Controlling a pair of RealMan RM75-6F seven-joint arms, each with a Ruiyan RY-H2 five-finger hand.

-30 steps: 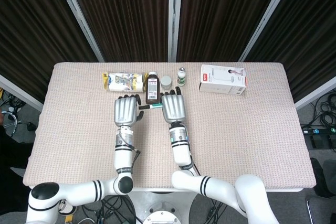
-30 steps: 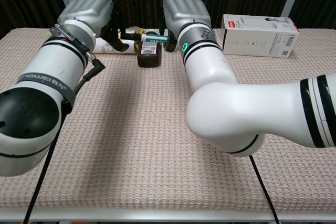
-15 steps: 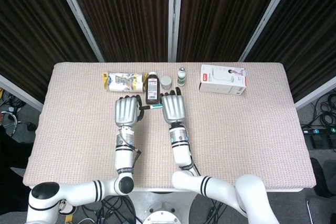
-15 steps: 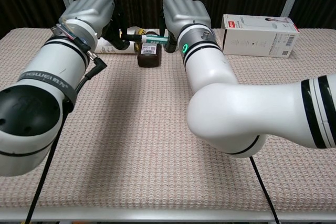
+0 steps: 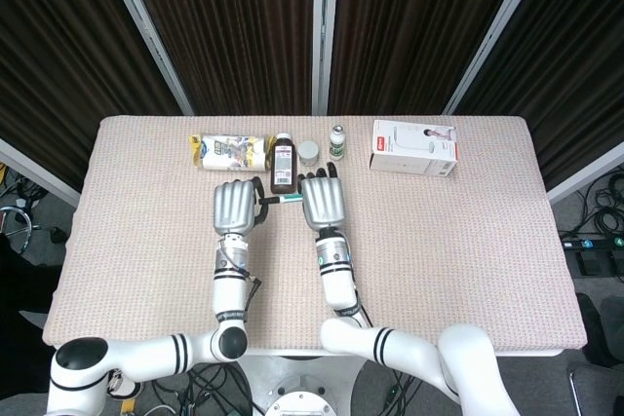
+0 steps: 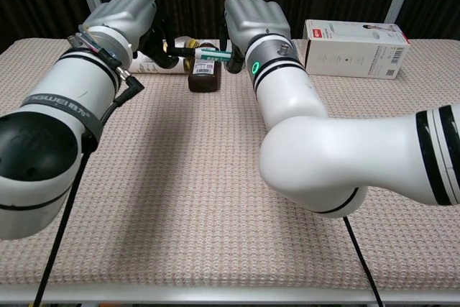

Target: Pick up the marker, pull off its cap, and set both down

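Green-and-white marker (image 5: 285, 198) held level above beige woven tabletop (image 5: 468, 241), one end grasped by left hand (image 5: 235, 207), other by right hand (image 5: 324, 201); fingers clenched round it.

A lab or test booth — black curtains (image 5: 244, 17) on metal poles (all round the back); a cloth-covered table (image 5: 468, 241); cables (image 5: 597, 231) trailing past its right edge.

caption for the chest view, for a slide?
Both hands, left hand and right hand, hold the marker level above the table.
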